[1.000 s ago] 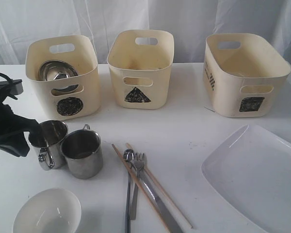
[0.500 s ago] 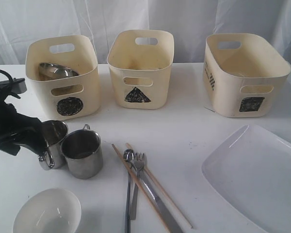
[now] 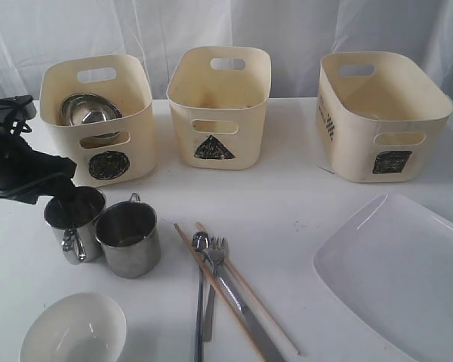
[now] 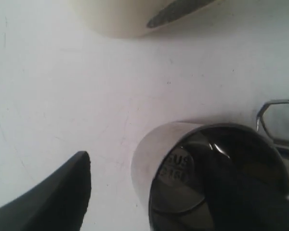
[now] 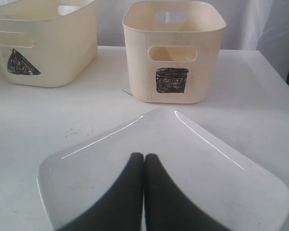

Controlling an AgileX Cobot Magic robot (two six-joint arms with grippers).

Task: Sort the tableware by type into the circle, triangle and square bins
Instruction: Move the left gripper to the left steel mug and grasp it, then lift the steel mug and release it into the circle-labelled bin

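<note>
The left tool has risen over the rim of the left mug, jaws apart, so no grasp is made yet. The right tool hangs closed and empty above the plate.

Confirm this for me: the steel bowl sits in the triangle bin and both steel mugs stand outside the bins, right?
Not quite. The steel bowl sits in the circle bin, not the triangle bin; the exterior view shows it. Both steel mugs do stand outside the bins.
</note>
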